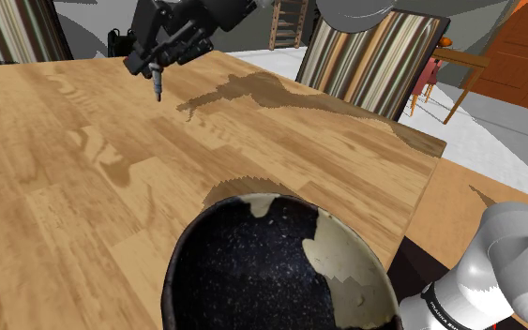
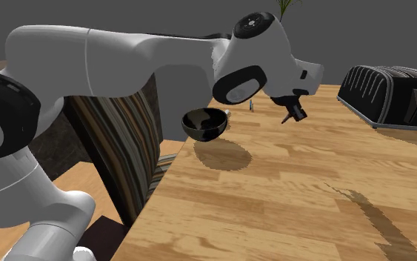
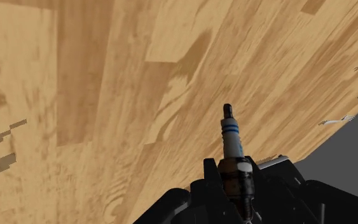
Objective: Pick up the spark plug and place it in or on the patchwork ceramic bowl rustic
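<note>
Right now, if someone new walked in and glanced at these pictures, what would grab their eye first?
A big dark bowl with cream patches sits on the wooden table, at the edge nearest the stand. Across the table, the black gripper hangs above the wood with a spark plug clasped between its fingers. In the second exterior view, a black toaster stands on the table at the right.

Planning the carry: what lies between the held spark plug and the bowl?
Only bare wooden table separates spark plug and bowl, seen in the shoulder view.
</note>
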Available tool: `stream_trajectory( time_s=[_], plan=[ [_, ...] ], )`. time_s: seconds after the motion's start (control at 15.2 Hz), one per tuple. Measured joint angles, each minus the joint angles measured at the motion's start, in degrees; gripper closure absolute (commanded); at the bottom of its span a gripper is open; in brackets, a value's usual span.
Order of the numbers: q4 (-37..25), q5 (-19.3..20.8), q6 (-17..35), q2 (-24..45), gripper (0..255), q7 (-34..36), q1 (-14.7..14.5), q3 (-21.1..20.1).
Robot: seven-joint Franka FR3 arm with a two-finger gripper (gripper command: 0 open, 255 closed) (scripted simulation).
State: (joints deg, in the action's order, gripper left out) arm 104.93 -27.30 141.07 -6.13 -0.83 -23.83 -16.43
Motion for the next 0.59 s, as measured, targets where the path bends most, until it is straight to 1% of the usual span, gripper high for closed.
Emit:
stream_trajectory(
  time_s=[0.59],
  plan=[
    [-7.74, 3.02, -6.38, 0.98, 255, 3.60, 0.58, 0.08]
  ],
)
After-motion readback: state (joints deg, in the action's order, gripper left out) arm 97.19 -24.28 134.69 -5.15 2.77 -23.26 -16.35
